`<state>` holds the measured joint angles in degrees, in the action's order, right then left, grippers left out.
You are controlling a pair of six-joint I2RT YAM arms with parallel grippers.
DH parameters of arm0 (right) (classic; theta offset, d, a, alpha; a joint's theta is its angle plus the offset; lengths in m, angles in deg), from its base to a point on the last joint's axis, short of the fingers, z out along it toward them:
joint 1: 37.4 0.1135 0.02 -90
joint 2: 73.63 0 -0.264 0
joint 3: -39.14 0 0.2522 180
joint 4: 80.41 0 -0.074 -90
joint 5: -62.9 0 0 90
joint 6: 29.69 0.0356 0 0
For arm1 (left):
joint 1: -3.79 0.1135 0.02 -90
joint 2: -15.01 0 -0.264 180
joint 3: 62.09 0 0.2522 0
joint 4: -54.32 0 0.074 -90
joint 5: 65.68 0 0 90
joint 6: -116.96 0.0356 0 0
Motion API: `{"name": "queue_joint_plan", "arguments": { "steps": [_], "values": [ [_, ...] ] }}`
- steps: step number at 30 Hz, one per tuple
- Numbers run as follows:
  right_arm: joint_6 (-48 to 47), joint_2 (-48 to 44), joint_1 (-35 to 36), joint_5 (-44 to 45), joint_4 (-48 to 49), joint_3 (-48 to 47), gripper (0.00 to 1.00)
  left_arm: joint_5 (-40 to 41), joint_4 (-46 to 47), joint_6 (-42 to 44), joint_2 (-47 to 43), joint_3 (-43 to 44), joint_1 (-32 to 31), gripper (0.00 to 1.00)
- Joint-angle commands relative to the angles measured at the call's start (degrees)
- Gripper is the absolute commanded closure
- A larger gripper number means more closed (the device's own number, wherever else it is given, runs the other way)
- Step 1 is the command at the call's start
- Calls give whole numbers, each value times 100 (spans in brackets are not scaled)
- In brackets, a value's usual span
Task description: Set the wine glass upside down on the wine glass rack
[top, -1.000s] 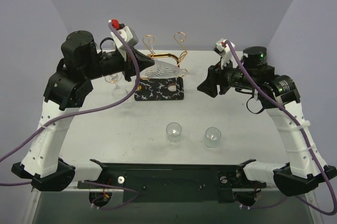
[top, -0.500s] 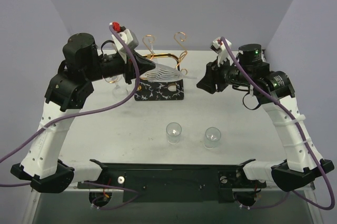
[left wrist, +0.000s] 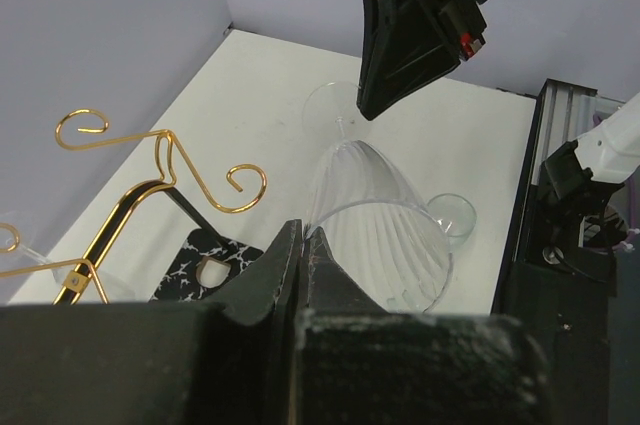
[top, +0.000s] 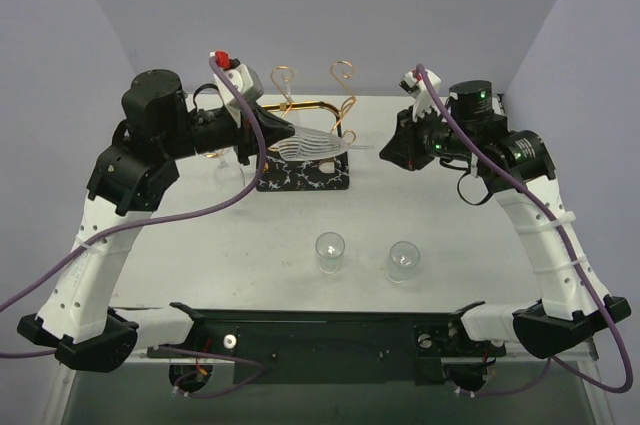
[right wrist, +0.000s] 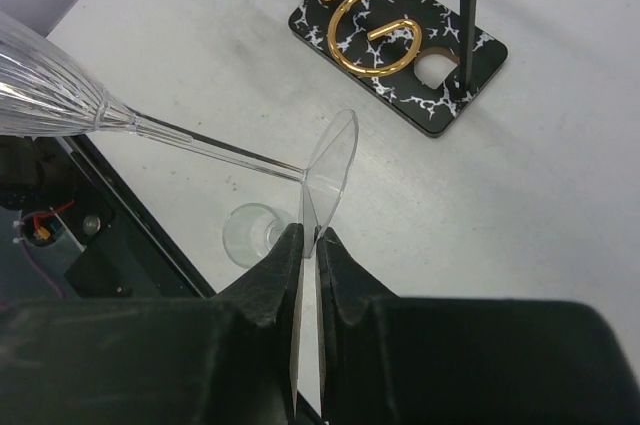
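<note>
The wine glass [top: 310, 145] lies on its side in the air over the wine glass rack [top: 303, 173], held at both ends. My left gripper [top: 272, 132] is shut on the rim of its ribbed bowl [left wrist: 380, 230]; in the left wrist view the left gripper [left wrist: 303, 237] pinches the rim's edge. My right gripper [top: 388, 152] is shut on the foot [right wrist: 335, 160], with the thin stem [right wrist: 200, 145] running left from the right gripper [right wrist: 310, 235]. The rack's copper loops [right wrist: 380, 30] and black veined base [right wrist: 400, 70] stand below.
Two small clear glasses [top: 330, 250] [top: 404, 259] stand upright on the white table in front of the rack. Another stemmed glass [top: 214, 150] stands left of the rack behind my left arm. The black mounting rail [top: 330, 330] runs along the near edge.
My right gripper moved left to the glass's foot and shut on it. The left arm held the glass nearly still, still gripping the rim.
</note>
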<state>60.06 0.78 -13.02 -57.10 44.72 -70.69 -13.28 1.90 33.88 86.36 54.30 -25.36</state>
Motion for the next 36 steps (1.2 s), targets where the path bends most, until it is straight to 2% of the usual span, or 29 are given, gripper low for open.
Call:
{"name": "queue_joint_plan", "arguments": {
  "steps": [1,6,11,14,17,18,20,23,24,27,36],
  "values": [
    [25,-50,-21,248,138,-263,100,-247,183,213,-69,-234,-21,100],
    [183,-93,-126,293,138,-254,100,-239,191,389,-69,-463,-21,91],
    [175,-207,-267,293,129,-202,100,-230,148,547,-78,-551,-21,74],
    [166,-296,-425,232,120,-184,100,-177,165,574,-86,-621,-21,68],
    [157,-409,-574,214,85,-166,100,-186,165,591,-69,-656,-21,56],
    [140,-445,-592,222,67,-166,100,-186,157,600,-77,-639,-21,48],
    [122,-489,-680,249,23,-166,100,-125,157,626,-77,-639,-21,39],
    [69,-542,-742,416,-29,-192,100,-72,121,697,-86,-630,-21,30],
    [69,-568,-751,538,-56,-219,100,-72,78,732,-86,-621,-21,20],
    [-124,-603,-777,968,-108,-289,100,60,-28,811,-139,-621,-21,15],
    [-493,-533,-839,1997,-267,-719,100,868,42,627,-332,-595,-3,14]
  ]
}}
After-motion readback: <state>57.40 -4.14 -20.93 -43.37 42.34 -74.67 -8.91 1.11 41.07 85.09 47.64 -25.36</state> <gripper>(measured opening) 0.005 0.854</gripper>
